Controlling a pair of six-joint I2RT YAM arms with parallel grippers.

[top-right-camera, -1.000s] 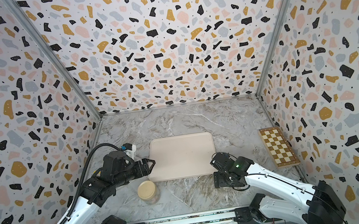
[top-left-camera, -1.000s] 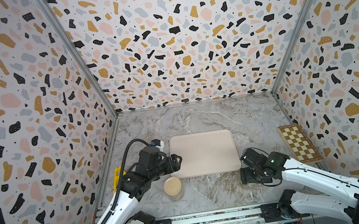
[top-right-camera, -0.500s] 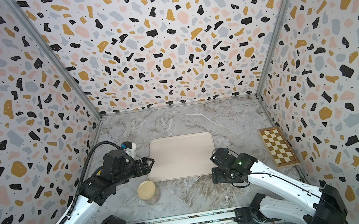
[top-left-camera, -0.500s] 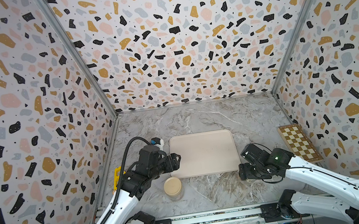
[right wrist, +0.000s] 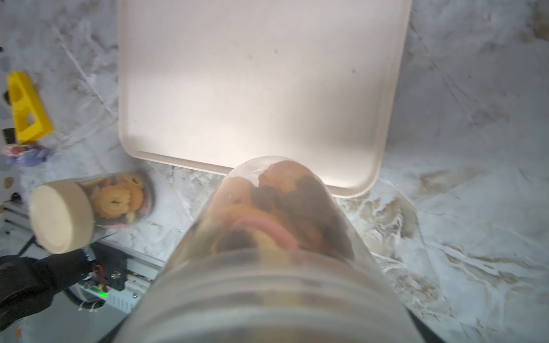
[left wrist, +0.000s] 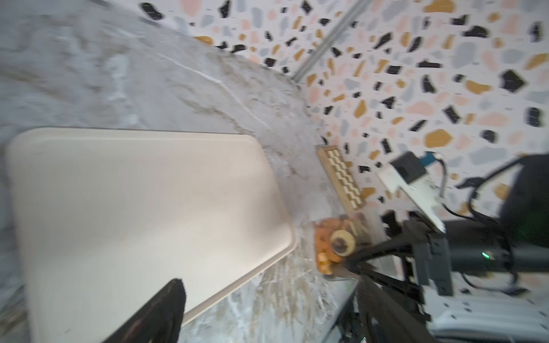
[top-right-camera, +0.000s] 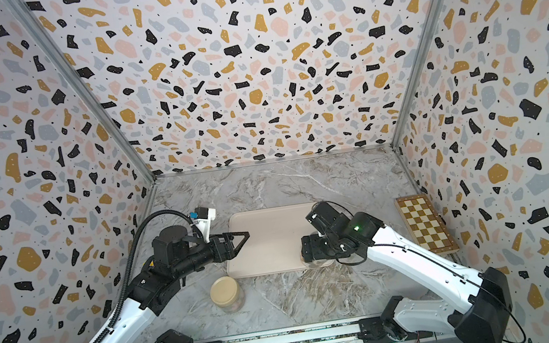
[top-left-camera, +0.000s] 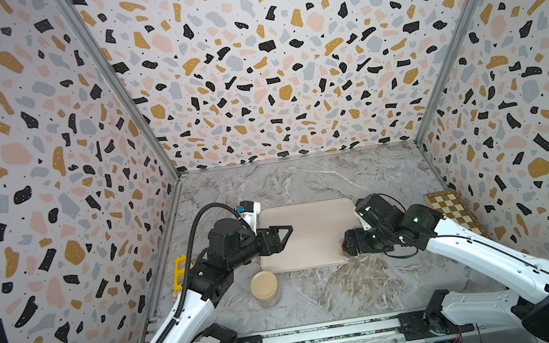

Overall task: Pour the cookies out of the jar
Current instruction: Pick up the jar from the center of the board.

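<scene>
Cookies (right wrist: 285,202), golden and dark brown, sit inside a clear jar (right wrist: 267,282). The right tool (top-left-camera: 352,246) is clamped on the jar at the near right corner of the beige tray (top-left-camera: 309,218). The left tool (top-left-camera: 283,235) hangs over the tray's left edge; its jaws are apart. A second jar (right wrist: 118,199) with a beige lid (top-left-camera: 263,284) stands on the tabletop (top-left-camera: 337,291) near the tray's near left corner. A chessboard (top-left-camera: 452,215) lies by the right wall.
</scene>
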